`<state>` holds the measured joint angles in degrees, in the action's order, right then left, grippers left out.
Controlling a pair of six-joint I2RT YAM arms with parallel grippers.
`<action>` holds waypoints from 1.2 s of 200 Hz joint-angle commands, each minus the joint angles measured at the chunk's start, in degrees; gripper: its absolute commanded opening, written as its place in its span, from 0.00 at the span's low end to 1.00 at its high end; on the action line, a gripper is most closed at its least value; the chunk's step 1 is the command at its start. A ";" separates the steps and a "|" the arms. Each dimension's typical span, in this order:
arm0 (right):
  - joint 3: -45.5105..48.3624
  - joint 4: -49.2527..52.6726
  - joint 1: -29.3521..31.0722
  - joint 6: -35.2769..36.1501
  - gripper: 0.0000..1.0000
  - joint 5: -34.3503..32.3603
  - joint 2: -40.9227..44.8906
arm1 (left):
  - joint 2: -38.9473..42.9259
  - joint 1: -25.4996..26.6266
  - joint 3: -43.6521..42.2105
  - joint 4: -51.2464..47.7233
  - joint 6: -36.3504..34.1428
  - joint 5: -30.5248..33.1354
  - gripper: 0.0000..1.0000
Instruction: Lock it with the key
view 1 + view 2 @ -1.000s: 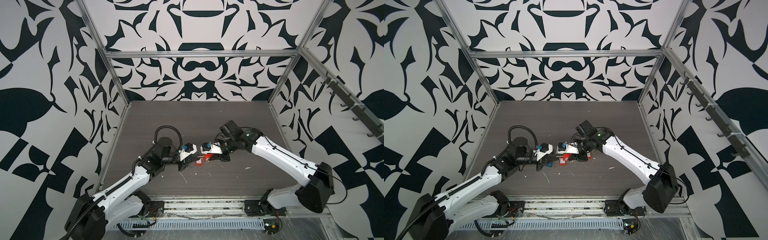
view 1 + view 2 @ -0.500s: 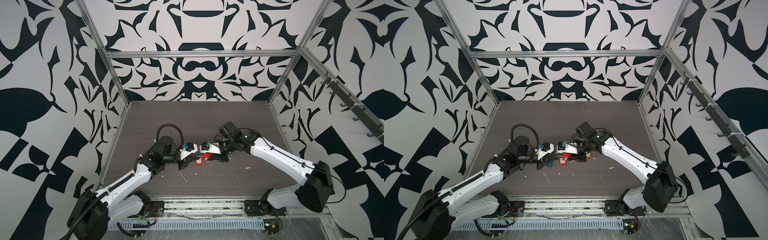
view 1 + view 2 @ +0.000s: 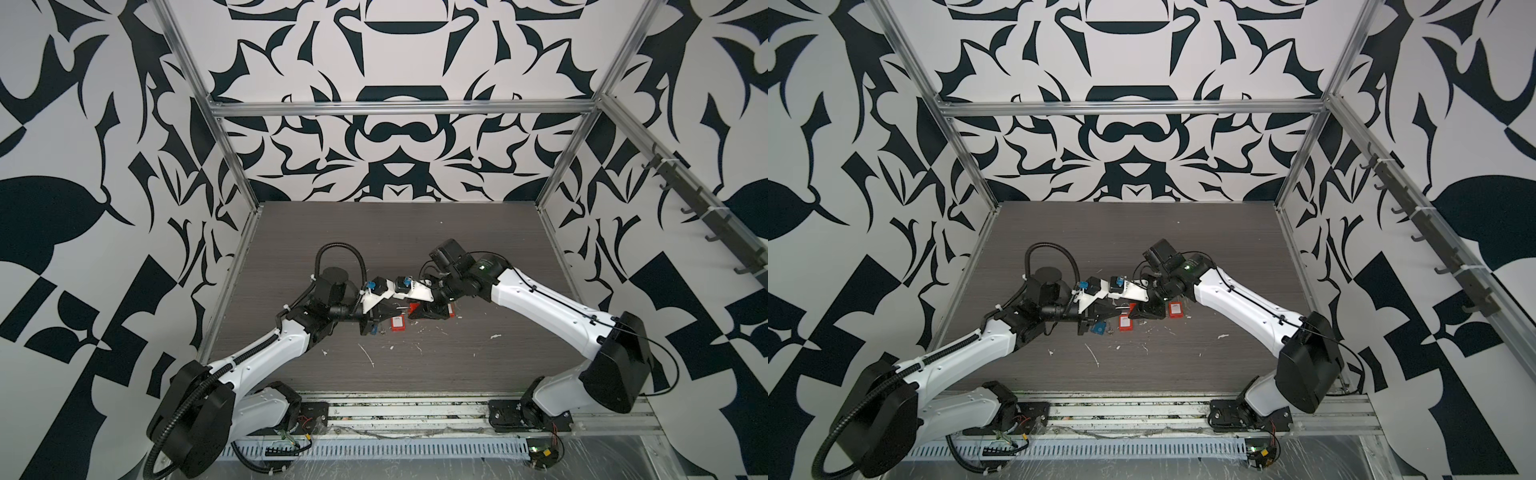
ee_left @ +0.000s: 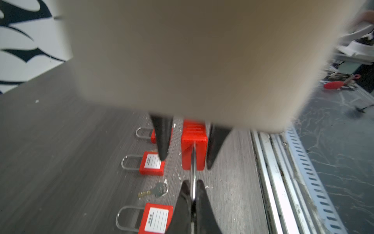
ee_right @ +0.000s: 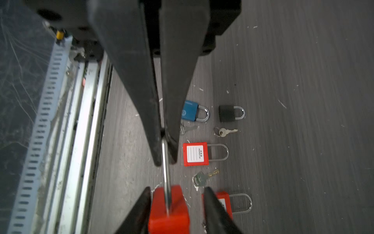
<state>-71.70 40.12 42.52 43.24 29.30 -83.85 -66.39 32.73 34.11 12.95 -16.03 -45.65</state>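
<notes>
Both arms meet over the middle of the counter (image 3: 415, 245). Both top views show only scraps of red and blue beneath the wrists, and the wrist views tell the rest. The left pincer (image 4: 193, 182) is clenched on the steel shackle (image 4: 193, 170) of a red padlock (image 4: 194, 147), which lies stretched between the two arms. The right pincer (image 5: 177, 189) brackets the padlock's body but is released. The left wrist view shows a plain gap between one finger (image 4: 162, 139) and the red body, while the other finger sits just beside it. The green-headed key (image 5: 202, 178) lies on the counter, gripped by nothing. It lies between a labelled spare (image 5: 195, 154) on its left and a second spare (image 5: 224, 202) on its right, which is half hidden behind a finger. The right wrist view shows what lies farther left: a blue padlock (image 5: 191, 110), a black padlock (image 5: 227, 113) beyond it, a plain key (image 5: 188, 129) and a ringed key (image 5: 224, 131). A third spare (image 3: 1175, 309) lies right of the right pincer; the top views catch it, but the right wrist view does not.
</notes>
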 commanded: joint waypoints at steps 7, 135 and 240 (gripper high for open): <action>-4.76 7.25 1.27 4.13 0.60 -2.82 4.64 | 1.43 -3.17 3.45 -0.57 -0.69 -7.04 0.00; -8.89 19.23 -7.66 1.40 0.56 -2.28 8.85 | 2.59 -3.22 10.01 -13.29 -6.29 -9.52 0.00; -5.69 6.62 -7.72 -4.66 0.48 -12.19 4.23 | 1.53 -0.60 11.63 -14.39 -5.80 -9.57 0.00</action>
<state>-78.08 53.98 35.03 41.10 23.24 -79.72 -64.95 30.94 43.31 0.16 -21.23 -51.62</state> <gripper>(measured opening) 0.482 0.063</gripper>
